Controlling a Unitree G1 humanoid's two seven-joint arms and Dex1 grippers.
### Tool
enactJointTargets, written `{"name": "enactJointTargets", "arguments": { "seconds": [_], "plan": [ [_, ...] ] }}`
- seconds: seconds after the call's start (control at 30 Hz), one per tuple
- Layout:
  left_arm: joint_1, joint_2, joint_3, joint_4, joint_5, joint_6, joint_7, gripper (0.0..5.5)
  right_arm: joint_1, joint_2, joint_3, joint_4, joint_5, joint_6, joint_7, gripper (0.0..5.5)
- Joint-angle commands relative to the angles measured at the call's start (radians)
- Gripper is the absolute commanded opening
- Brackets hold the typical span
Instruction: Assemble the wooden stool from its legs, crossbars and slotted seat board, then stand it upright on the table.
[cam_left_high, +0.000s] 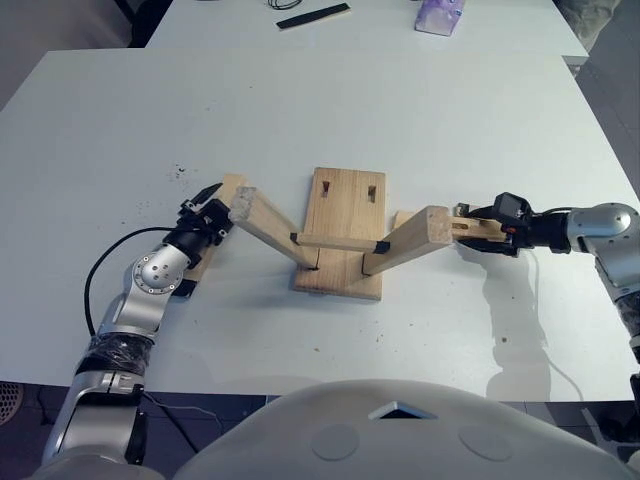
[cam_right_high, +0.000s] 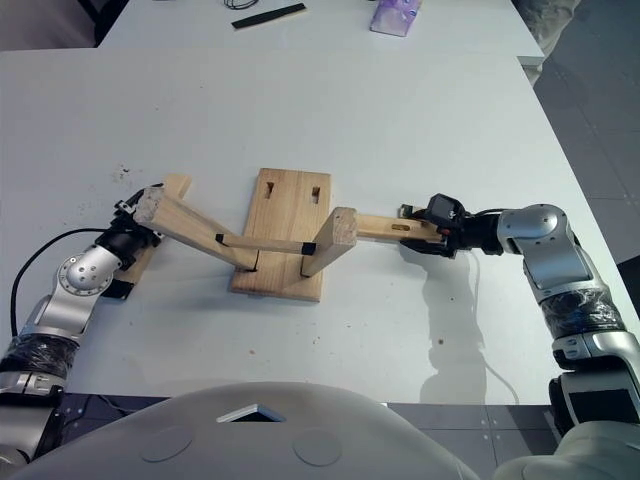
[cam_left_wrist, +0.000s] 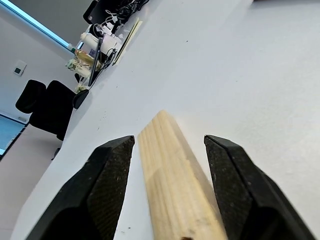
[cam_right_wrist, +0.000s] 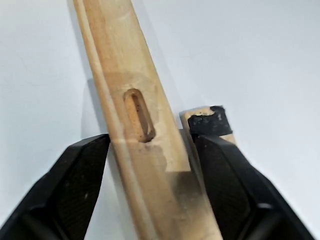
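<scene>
Left claw (cam_left_wrist: 169, 142), 9 o'clock of the seat board (cam_left_high: 345, 200): fingers wide apart, straddling a loose leg (cam_left_wrist: 175, 195) that lies flat on the worktop (cam_left_high: 120, 120). There is a gap on each side and nothing is gripped.

Right claw (cam_right_wrist: 150, 140), at 3 o'clock: fingers closed in on a slotted leg (cam_right_wrist: 112, 70) and appear to hold it. A black-tipped bar end (cam_right_wrist: 207, 117) sits beside one finger.

Between them, the seat board lies flat. Two legs (cam_left_high: 265, 225) (cam_left_high: 405, 243) rise slanting from its 6 o'clock end, splayed toward 9 and 3 and joined by one crossbar (cam_left_high: 338, 242). How firmly they are seated cannot be told. Two slots (cam_left_high: 327, 186) at the 12 o'clock end are still open.

Judged roughly half done: one leg pair is in place. The second pair is not yet joined or fitted, and the stool is not yet stood upright.
</scene>
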Motion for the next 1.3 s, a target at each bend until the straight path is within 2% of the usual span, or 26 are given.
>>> {"name": "enactJointTargets", "arguments": {
  "seconds": [0.03, 0.17, 0.27, 0.43, 0.57, 0.7, 0.87, 0.97, 1.3],
  "plan": [
    [0.051, -0.035, -0.037, -0.244, -0.061, 0.134, -0.103, 2.61, 0.078, -0.040, -0.085, -0.198, 0.060, 0.109, -0.010, 3.11],
    [0.055, -0.056, -0.071, -0.487, -0.123, 0.231, -0.188, 2.61, 0.150, -0.074, -0.143, -0.406, 0.109, 0.202, 0.000, 3.11],
    [0.090, -0.061, -0.103, -0.571, -0.135, 0.255, -0.224, 2.61, 0.189, -0.086, -0.167, -0.489, 0.120, 0.232, -0.006, 3.11],
    [0.140, -0.055, -0.130, -0.587, -0.124, 0.251, -0.247, 2.61, 0.276, -0.122, -0.217, -0.585, 0.168, 0.278, 0.031, 3.11],
    [0.177, -0.052, -0.142, -0.606, -0.100, 0.244, -0.247, 2.61, 0.518, -0.228, -0.255, -0.666, 0.169, 0.190, 0.182, 3.11],
    [0.205, -0.072, -0.159, -0.603, -0.094, 0.250, -0.238, 2.61, 0.603, -0.226, -0.210, -0.777, 0.201, 0.200, 0.211, 3.11],
    [0.187, -0.119, -0.207, -0.545, -0.063, 0.255, -0.219, 2.61, 0.481, -0.087, -0.031, -0.790, 0.111, 0.276, 0.060, 3.11],
    [0.168, -0.137, -0.224, -0.530, -0.046, 0.265, -0.214, 2.61, 0.370, 0.011, 0.031, -0.746, 0.071, 0.326, -0.038, 3.11],
    [0.060, -0.251, -0.252, -0.525, -0.091, 0.390, -0.216, 2.61, 0.150, 0.121, 0.023, -0.569, 0.027, 0.360, -0.177, 3.11]
  ]
}}
